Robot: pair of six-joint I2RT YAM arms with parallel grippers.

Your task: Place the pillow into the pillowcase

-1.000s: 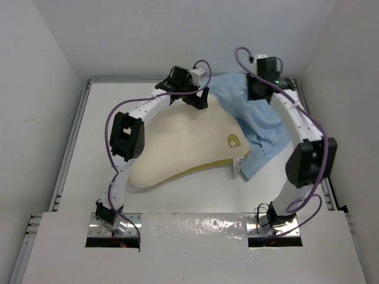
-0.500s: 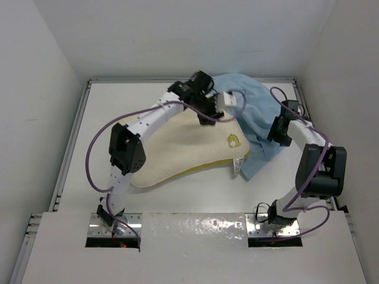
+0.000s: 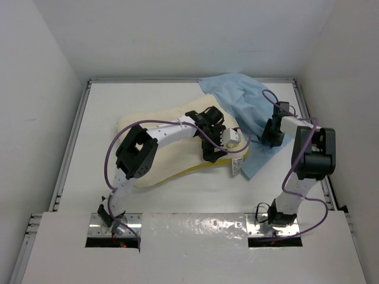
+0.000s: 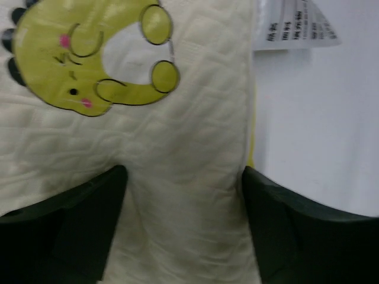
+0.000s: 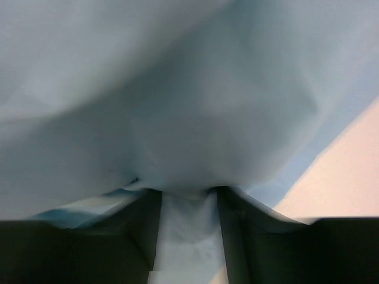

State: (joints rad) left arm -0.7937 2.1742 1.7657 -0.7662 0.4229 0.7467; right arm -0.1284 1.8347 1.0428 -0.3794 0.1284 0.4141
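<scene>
The left jaws stand spread wide over the pillow point(image 4: 189, 177), one dark finger point(image 4: 59, 231) pressed onto the quilted cream cover and the other point(image 4: 308, 236) down at its edge, so a broad strip of the cover lies between them without being pinched. Just ahead of these jaws sits the yellow-green cartoon logo point(image 4: 89, 53), and beyond the edge-side finger the white printed tag point(image 4: 296, 23) hangs out over the bare worktop point(image 4: 320, 118). A thin yellow edge band point(image 4: 251, 148) shows beside that same finger. The right jaws are drawn in on a fold of the light blue pillowcase point(image 5: 177, 106) – cloth fills the narrow gap between the two fingers point(image 5: 77, 248) and billows up over them, filling nearly the whole wrist view. From above, the pillow point(image 3: 177, 155) lies flat on the worktop point(image 3: 100, 148) under the left jaws and stretches away to their left, its tag point(image 3: 237, 165) on the side towards the right jaws. The pillowcase point(image 3: 237, 94) lies crumpled between the two sets of jaws and runs on to the far edge of the worktop – it touches the pillow's end by the tag, and the pillow is outside it.
</scene>
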